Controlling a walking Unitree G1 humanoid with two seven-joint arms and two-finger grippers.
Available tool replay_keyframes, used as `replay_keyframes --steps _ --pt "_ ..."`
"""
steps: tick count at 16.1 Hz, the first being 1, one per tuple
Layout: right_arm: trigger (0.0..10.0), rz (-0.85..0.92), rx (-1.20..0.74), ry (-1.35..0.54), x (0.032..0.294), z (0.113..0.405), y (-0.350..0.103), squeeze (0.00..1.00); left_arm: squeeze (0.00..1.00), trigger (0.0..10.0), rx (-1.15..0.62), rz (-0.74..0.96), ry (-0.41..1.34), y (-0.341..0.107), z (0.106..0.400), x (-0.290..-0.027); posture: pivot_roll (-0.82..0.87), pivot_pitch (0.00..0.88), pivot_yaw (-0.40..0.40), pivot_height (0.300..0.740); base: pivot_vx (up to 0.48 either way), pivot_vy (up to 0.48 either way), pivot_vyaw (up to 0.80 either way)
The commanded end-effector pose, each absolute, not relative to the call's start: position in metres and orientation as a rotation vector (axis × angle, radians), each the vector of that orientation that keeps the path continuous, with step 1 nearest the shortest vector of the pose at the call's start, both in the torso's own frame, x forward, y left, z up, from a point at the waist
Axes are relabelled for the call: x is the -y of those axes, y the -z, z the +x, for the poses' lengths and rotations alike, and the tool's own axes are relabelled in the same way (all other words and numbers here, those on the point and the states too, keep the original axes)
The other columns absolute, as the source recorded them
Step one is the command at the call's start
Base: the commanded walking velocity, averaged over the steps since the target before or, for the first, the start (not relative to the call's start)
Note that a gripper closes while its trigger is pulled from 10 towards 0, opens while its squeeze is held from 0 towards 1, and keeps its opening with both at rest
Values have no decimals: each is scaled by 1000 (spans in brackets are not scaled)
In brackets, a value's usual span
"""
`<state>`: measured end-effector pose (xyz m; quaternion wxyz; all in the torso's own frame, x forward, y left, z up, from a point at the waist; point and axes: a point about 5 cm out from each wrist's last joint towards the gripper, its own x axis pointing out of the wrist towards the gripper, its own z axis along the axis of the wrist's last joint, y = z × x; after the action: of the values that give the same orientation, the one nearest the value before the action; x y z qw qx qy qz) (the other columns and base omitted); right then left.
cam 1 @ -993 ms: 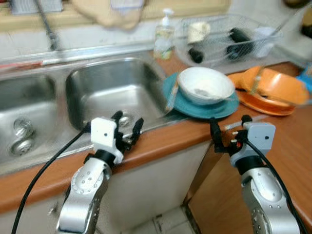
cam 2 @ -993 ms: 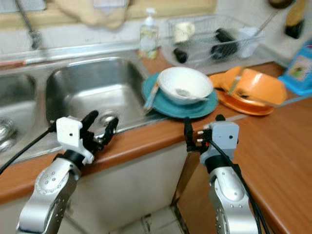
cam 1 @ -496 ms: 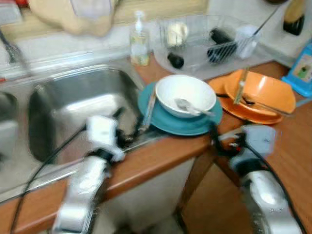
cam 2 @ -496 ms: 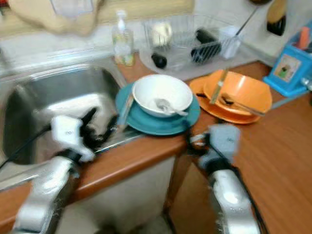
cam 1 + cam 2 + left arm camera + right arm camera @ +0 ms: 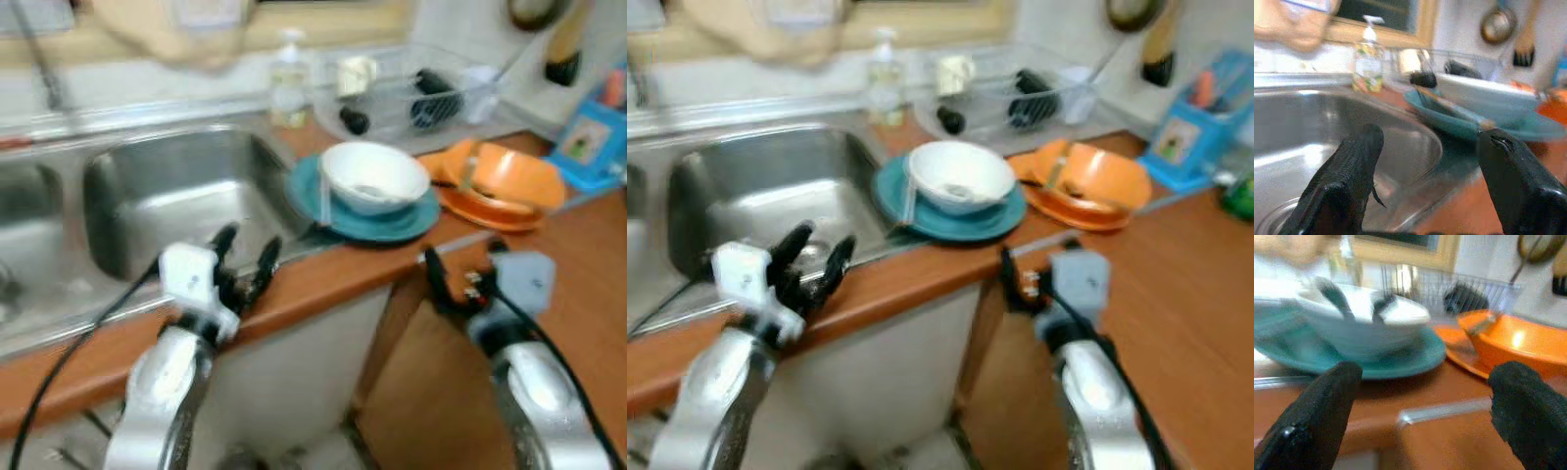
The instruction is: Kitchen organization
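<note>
A white bowl (image 5: 375, 176) with a spoon in it sits on a teal plate (image 5: 411, 221) at the counter's corner, right of the sink. A long utensil (image 5: 1454, 108) leans on the plate's rim. Right of these, an orange bowl (image 5: 514, 171) rests tilted on an orange plate (image 5: 478, 208). My left gripper (image 5: 248, 245) hangs open over the counter's front edge by the sink, short of the teal plate. My right gripper (image 5: 462, 253) is open too, just in front of the counter's corner and facing both plates. Neither gripper holds anything.
A steel double sink (image 5: 167, 196) fills the left side. Behind the plates stand a soap bottle (image 5: 287, 93) and a wire dish rack (image 5: 411, 88) with cups and dark items. A blue holder (image 5: 1185, 137) sits far right. Wooden counter (image 5: 578, 245) runs along the right.
The whole picture has swung sideways and back, so the camera moved. Both grippers stay open near the counter's front edge, and the dishes lie as before.
</note>
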<state>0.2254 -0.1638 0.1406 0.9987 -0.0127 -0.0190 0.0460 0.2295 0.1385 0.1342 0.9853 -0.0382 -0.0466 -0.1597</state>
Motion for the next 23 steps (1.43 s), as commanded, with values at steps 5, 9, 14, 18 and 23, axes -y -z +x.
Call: replay_keyframes --steps 5,9,14,18,23 --pt "10000 -32 23 -69 171 226 -138 0 0 10000 61 -26 292 -135 243 -139 -147 0 -13 740 0 0 0" --pt "10000 -109 4 -73 170 230 -138 0 0 10000 21 27 258 -128 250 -138 -149 0 -11 740 0 0 0" --pt "10000 -50 -10 -44 172 231 -137 0 0 10000 -20 -3 228 -122 252 -140 -151 0 -11 740 0 -192 320" --pt "10000 -51 -30 -73 169 230 -135 0 0 10000 -20 -4 237 -122 252 -139 -153 0 -6 740 0 0 0" --pt "10000 -59 -29 -91 166 228 -136 0 0 10000 19 -44 251 -128 253 -138 -160 0 -1 740 55 0 0"
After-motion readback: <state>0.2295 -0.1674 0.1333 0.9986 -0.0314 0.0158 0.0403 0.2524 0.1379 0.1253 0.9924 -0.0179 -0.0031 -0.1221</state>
